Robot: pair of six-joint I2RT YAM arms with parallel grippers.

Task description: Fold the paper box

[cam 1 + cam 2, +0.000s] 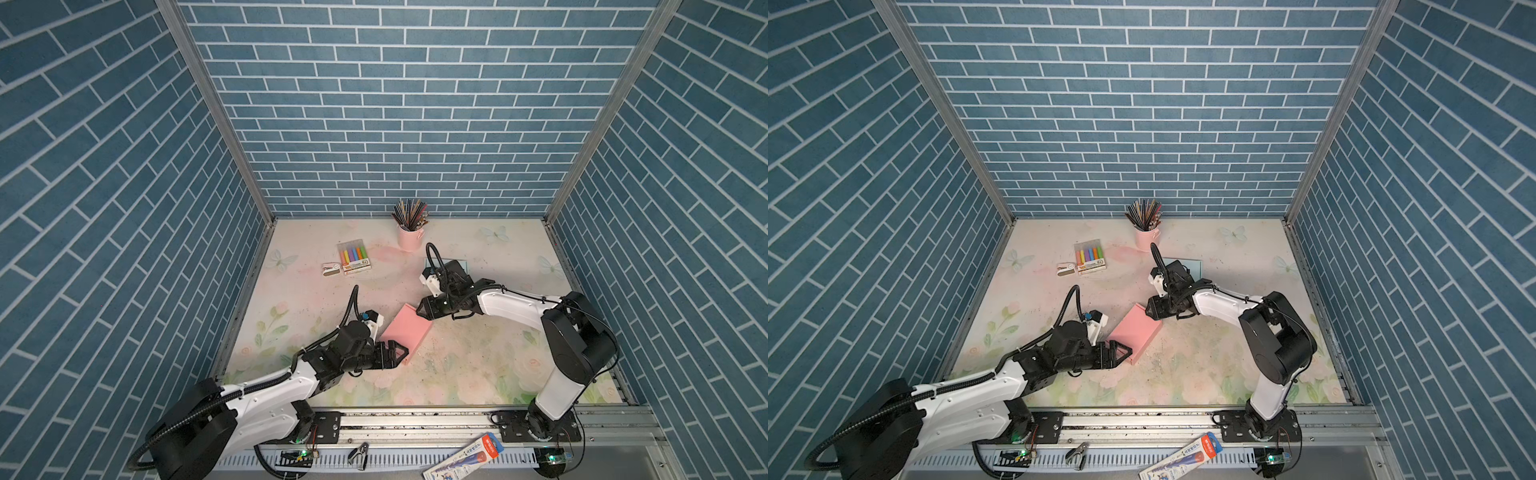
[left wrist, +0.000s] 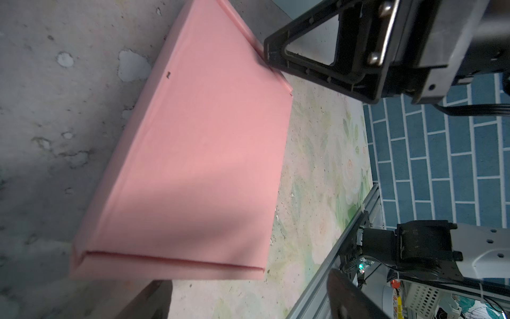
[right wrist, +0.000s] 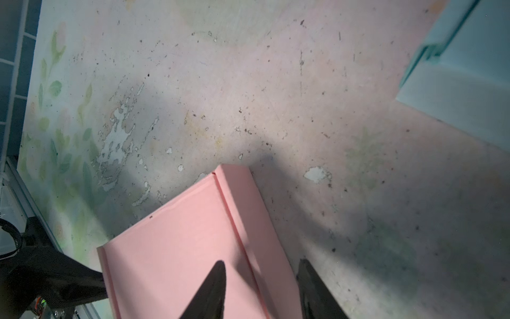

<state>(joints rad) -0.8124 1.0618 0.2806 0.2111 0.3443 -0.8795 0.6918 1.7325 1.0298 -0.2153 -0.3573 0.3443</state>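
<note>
The pink paper box (image 1: 405,332) (image 1: 1136,332) lies on the floral table, folded shut, with its lid seams showing in the left wrist view (image 2: 198,154). My left gripper (image 1: 407,355) (image 1: 1128,353) (image 2: 248,298) stands wide open at the box's near end, nothing between its fingers. My right gripper (image 1: 422,311) (image 1: 1149,309) (image 3: 262,262) is at the far corner. Its jaws are apart and straddle the box's edge (image 3: 179,248): one finger is over the lid and the other is outside the side wall.
A light blue box (image 1: 1187,264) (image 3: 455,91) lies behind the right wrist. At the back stand a pink cup of pencils (image 1: 409,237), a marker pack (image 1: 354,257) and a small white stapler (image 1: 331,269). A clip (image 1: 359,453) and a pen pack (image 1: 465,457) lie on the front rail.
</note>
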